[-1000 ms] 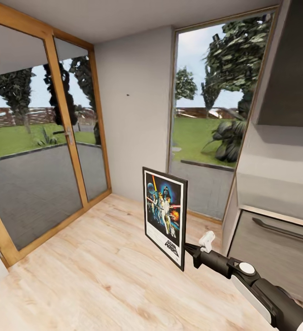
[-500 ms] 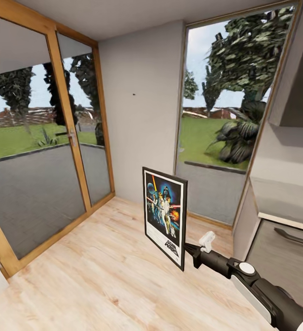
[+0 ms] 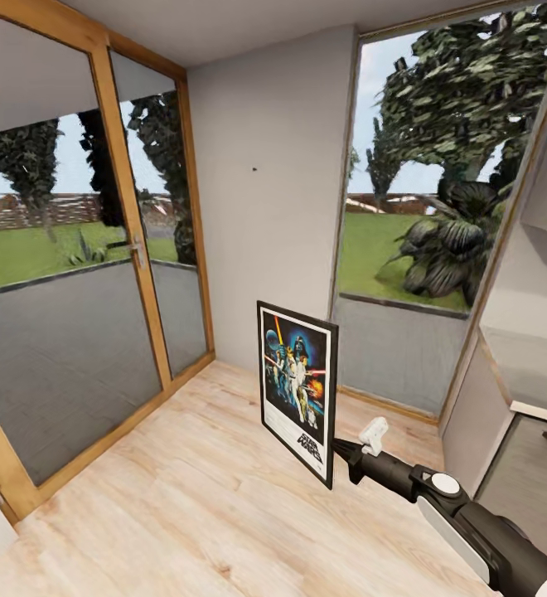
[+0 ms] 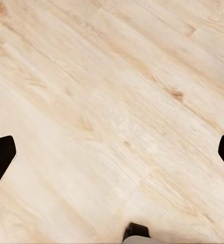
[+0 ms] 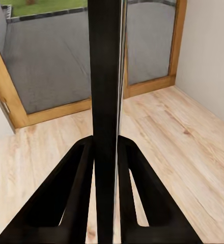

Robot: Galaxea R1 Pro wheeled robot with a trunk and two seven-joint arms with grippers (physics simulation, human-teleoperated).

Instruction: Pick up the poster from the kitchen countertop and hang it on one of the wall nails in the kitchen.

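The Star Wars poster (image 3: pixel 297 388) stands upright in the air over the wooden floor, its artwork facing me. My right gripper (image 3: pixel 336 450) is shut on its lower right edge. In the right wrist view the poster (image 5: pixel 106 76) is edge-on, a black strip clamped between the two black fingers (image 5: pixel 74 203). A wall nail (image 3: pixel 254 169) is a dark speck high on the pale grey wall (image 3: pixel 265 249), well above and beyond the poster. My left gripper (image 4: pixel 112 152) is open over bare floorboards, holding nothing.
A wood-framed glass door (image 3: pixel 75 274) runs along the left and a tall window (image 3: pixel 423 249) lies right of the wall. A grey cabinet front (image 3: pixel 526 489) with a bar handle and the counter edge (image 3: pixel 539 409) stand at the right.
The camera has moved: the wall, nail and window have slid rightward and grown, and the cabinet has slipped toward the right edge. Poster and right arm keep their place in the picture.
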